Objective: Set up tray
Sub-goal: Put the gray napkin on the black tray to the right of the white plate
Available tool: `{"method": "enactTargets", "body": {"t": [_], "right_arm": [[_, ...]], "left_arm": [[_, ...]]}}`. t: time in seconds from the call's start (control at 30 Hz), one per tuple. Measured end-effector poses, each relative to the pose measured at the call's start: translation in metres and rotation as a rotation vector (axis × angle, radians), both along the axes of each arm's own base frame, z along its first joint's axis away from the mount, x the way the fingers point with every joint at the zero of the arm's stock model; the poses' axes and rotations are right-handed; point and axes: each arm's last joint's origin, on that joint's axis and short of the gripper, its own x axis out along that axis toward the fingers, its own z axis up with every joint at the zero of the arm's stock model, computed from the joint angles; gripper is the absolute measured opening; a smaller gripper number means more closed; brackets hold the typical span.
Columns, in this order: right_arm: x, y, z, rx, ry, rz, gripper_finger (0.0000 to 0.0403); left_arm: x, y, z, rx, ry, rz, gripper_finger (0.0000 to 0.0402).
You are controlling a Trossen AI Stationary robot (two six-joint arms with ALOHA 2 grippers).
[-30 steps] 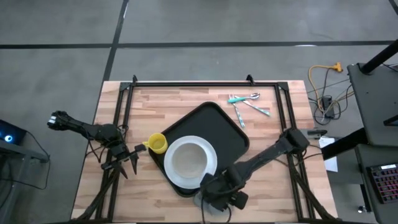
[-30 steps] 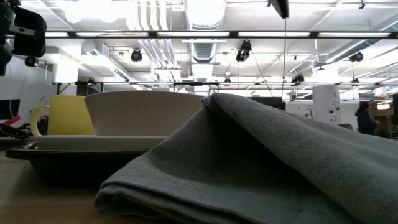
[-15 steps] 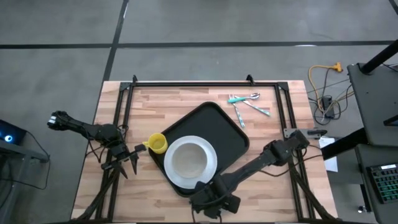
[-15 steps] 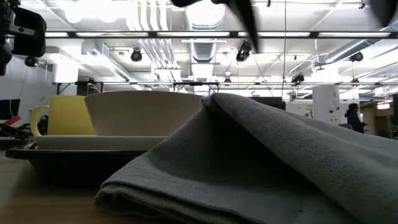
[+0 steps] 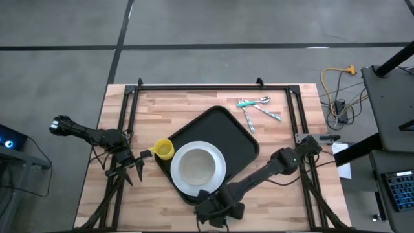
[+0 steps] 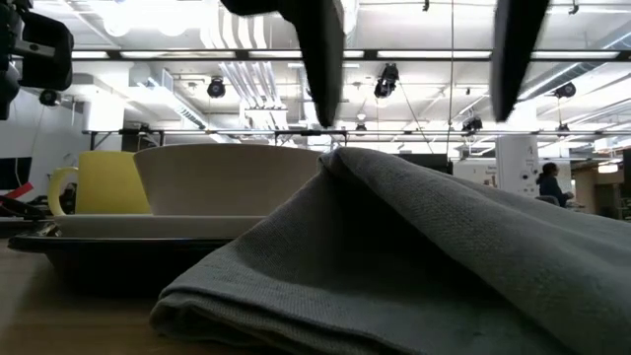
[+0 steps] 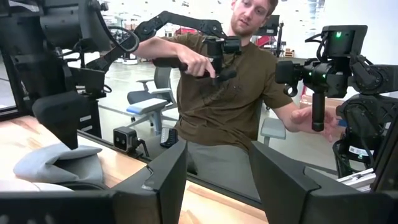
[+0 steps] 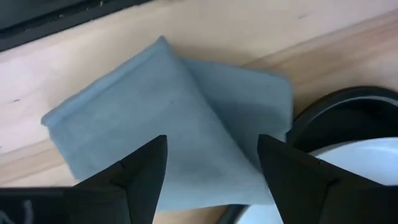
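Right gripper (image 8: 211,171) fingers spread wide, poised directly above folded grey napkin (image 8: 168,130), empty. Black tray (image 5: 226,129) just beyond fingertips, carrying white plate (image 5: 197,167); yellow mug (image 5: 163,149) alongside. Left gripper (image 5: 129,169) fingers apart, empty, well away at table edge.

In the high view, the folded grey cloth napkin (image 8: 180,130) is almost fully hidden under the right gripper (image 5: 217,212), and in the right wrist view its near edge is covered by the two dark fingers (image 8: 140,171). The large flat black rectangular tray (image 5: 226,133) is cut off in the right wrist view, where only a curved part of its rim shows beside a piece of the round white plate (image 8: 348,168). In the low view the napkin covers most of the table, the yellow cup (image 6: 99,182) stands partly behind the white bowl (image 6: 232,177), and the small cutlery with teal handles (image 5: 257,107) in the high view includes a spoon with a silver head.
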Motion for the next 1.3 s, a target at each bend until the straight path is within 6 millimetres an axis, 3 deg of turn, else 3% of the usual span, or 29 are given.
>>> {"method": "enactTargets", "body": {"t": [0.37, 0.67, 1.0, 1.13, 1.3], "right_arm": [[0.003, 0.002, -0.005, 0.011, -0.013, 0.032, 0.0233], [0.005, 0.004, -0.027, 0.011, 0.042, 0.034, 0.0226], [-0.002, 0.000, -0.026, -0.021, 0.123, -0.036, 0.0225], [-0.003, 0.000, -0.027, -0.028, 0.139, -0.050, 0.0206], [-0.003, 0.000, -0.027, -0.028, 0.138, -0.051, 0.0156]], "left_arm": [[0.000, 0.000, 0.000, 0.000, 0.000, 0.000, 0.0159], [0.000, 0.000, 0.000, 0.000, -0.001, 0.000, 0.0159], [0.000, 0.000, 0.000, 0.000, 0.000, 0.000, 0.0159], [0.000, 0.000, 0.000, 0.000, 0.000, 0.000, 0.0159], [0.000, 0.000, 0.000, 0.000, -0.001, 0.000, 0.0159]]}}
